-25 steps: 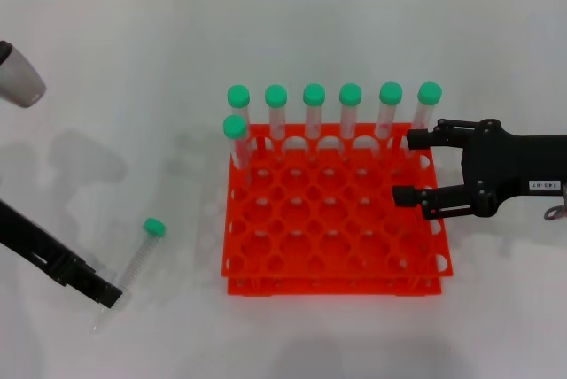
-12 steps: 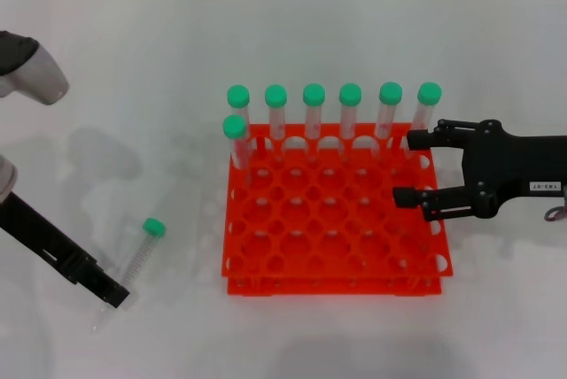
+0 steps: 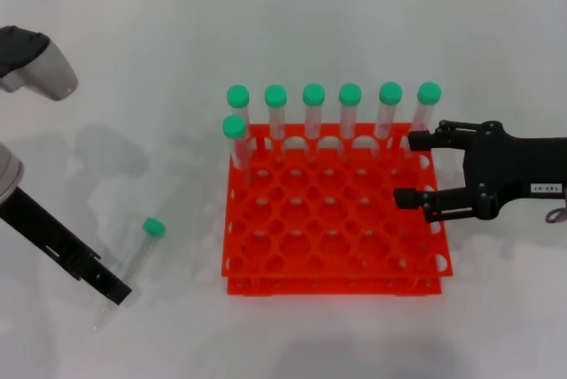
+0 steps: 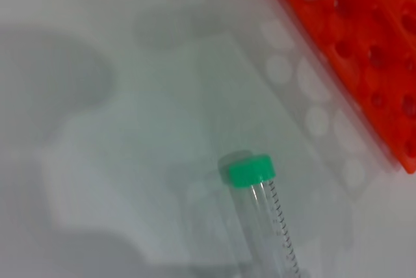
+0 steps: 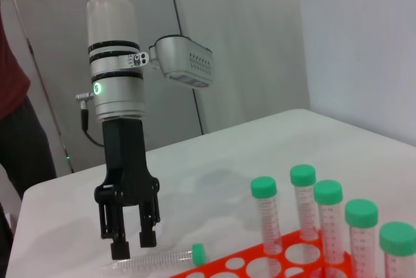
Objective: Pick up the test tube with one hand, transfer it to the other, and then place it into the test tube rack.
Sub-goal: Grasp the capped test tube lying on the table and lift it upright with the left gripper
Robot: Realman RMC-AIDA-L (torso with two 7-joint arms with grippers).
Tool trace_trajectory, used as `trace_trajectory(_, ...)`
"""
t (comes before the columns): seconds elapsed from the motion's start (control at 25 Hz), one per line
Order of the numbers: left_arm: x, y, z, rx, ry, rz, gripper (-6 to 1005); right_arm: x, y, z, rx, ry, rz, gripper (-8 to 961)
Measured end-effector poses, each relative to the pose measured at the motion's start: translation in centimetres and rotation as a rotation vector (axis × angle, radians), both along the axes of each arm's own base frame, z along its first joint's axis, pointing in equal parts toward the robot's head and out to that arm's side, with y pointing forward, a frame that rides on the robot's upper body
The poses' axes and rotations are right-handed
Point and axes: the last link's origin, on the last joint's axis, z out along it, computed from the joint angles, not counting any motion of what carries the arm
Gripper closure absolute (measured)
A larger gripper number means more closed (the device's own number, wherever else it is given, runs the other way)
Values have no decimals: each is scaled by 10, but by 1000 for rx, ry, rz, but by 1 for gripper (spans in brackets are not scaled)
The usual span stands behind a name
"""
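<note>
- Head view takes in the whole white surface (image 3: 354, 34), with the test tube rack (image 3: 332, 220) at centre frame, bright orange-red, and seven green-capped tubes (image 3: 314, 113) standing along its far row and far-left corner.
- From the right edge of the frame the right gripper (image 3: 409, 168) reaches in at the rack's right side, black with a small white label; its jaws are spread wide and hold nothing.
- At lower left the left gripper (image 3: 115, 291) comes in on a slant, its black tip right by the bottom end of the test tube (image 3: 137, 259). From here I cannot tell how its jaws stand.
- Right wrist view settles that: the left gripper (image 5: 133, 242) hangs upright under a green-lit wrist, its jaws parted a little and empty, tips just above the tube (image 5: 156, 260), which lies flat on the surface just beside the rack's edge.
- Left wrist view shows the green cap (image 4: 247, 169) and clear body up close and part of the rack, with no fingers in it at all, so it says nothing about alignment.
- Risk as I judge it: the jaws sit toward the tail rather than the middle, so a close there could let the round tube roll away or tip cap-down once lifted, which would spoil the handover to the waiting right gripper.
</note>
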Motion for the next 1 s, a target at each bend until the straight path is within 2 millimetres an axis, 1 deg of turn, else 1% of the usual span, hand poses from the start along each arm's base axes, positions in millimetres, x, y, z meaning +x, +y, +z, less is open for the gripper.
trace_trajectory(0.44, 3, -1, -6, -19, 11, -2, 374, 0, 0, 1, 9, 6, 8, 85)
trace_trajectory(0.68, 1, -1, -6, -24, 38, -3, 466, 0, 0, 1, 9, 7, 7, 85)
trace_trajectory(1.0, 0, 1, -6, -19, 64, -4, 468, 0, 0, 1, 10, 6, 10, 85)
